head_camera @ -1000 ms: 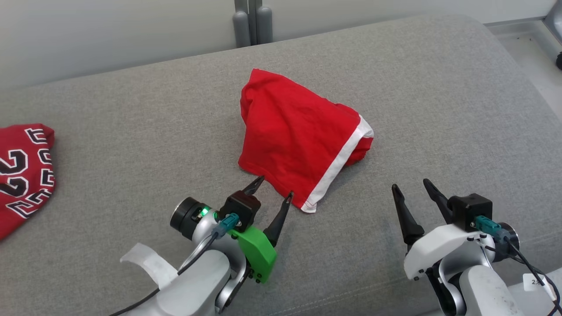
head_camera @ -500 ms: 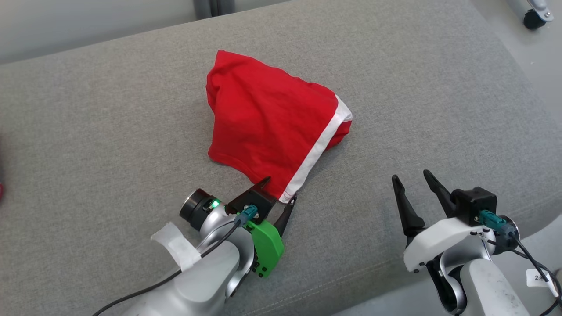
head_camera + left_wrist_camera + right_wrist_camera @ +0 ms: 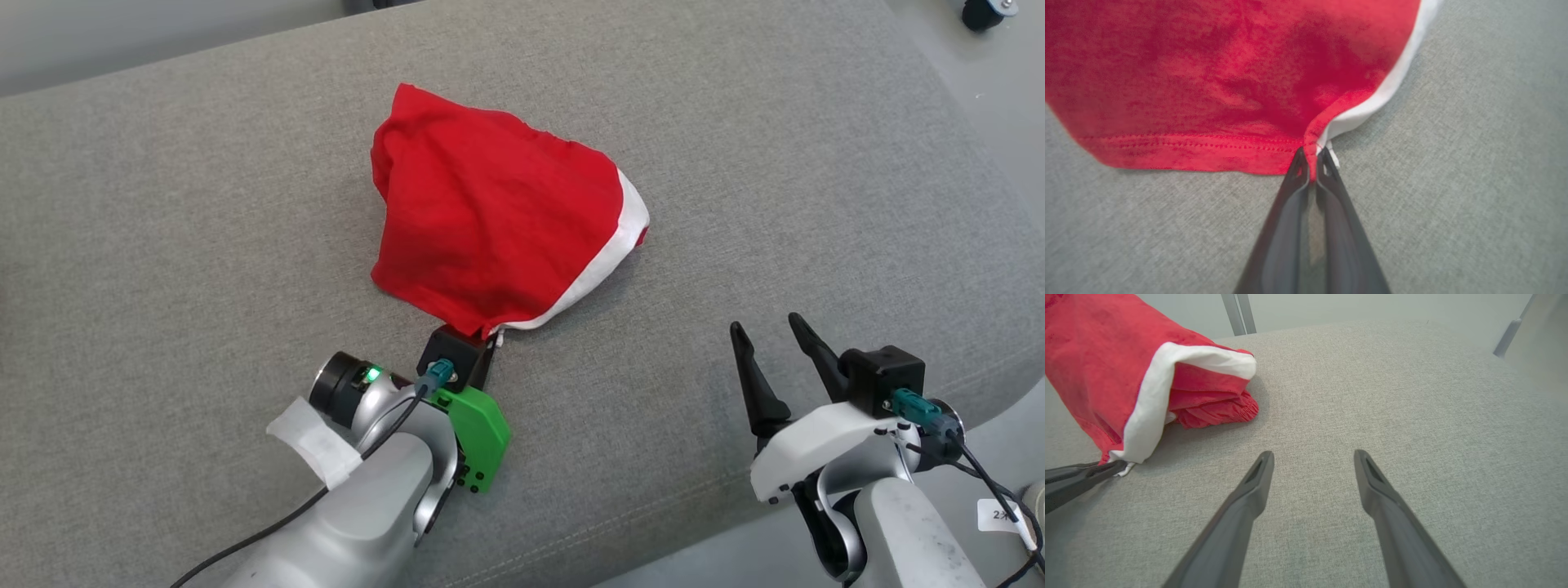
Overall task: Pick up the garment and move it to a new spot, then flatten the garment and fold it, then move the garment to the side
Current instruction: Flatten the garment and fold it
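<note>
Garment (image 3: 490, 212) lies on the grey cushion (image 3: 163, 204), near corner pinched by the left gripper (image 3: 1312, 157), while fingers of the right gripper (image 3: 767, 325) stand spread, well apart.

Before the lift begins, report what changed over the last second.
The left gripper advanced to the near corner of the red garment, beside its white band, and closed its fingers on that corner; they were spread a second ago. The right gripper stayed open and idle at the right, and the garment stayed lying on the gray cushion. The view's shift is camera movement.
</note>
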You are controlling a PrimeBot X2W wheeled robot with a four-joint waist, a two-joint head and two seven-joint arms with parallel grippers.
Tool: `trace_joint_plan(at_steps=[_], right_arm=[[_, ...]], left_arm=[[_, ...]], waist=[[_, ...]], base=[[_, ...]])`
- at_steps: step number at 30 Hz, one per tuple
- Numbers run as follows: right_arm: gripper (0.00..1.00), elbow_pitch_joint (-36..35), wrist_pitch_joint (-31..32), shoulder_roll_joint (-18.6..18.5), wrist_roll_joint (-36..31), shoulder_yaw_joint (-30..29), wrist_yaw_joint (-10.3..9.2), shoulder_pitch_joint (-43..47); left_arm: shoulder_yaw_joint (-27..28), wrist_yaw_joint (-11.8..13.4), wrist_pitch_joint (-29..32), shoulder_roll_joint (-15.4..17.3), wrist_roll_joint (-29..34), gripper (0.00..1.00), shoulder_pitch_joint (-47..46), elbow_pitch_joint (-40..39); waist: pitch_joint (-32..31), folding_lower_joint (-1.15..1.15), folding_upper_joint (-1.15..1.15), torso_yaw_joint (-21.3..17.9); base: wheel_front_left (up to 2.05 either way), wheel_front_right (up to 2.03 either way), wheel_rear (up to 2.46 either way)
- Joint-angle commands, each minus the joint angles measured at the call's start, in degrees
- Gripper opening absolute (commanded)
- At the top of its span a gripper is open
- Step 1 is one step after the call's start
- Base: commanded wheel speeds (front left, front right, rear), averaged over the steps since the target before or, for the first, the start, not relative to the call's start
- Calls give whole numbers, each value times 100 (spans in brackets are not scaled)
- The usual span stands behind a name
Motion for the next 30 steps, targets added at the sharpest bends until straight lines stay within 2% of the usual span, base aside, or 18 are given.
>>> trace_joint_plan(at_steps=[1, 7, 14, 21, 30], right_arm=[[100, 28, -30, -9, -10, 12, -2, 1], [100, 79, 18, -10, -54, 22, -2, 123], [100, 90, 88, -10, -108, -8, -2, 293], [100, 46, 187, -10, -136, -12, -2, 472], [100, -30, 285, -10, -122, 0, -2, 578]], left_arm=[[91, 89, -53, 68, -82, 0, 44, 44], [585, 450, -193, 434, -201, 0, 259, -353], [1220, 1021, -194, 1344, -90, 0, 760, -1478], [1424, 1554, -23, 2085, -145, 0, 1339, -2282], [1293, 1953, 471, 2430, -215, 0, 1940, -2878]], waist=[[-105, 0, 0, 82], [-416, 0, 0, 279], [-780, 0, 0, 559], [-1120, 0, 0, 774], [-1270, 0, 0, 846]], base=[[0, 0, 0], [0, 0, 0], [0, 0, 0], [0, 0, 0], [0, 0, 0]])
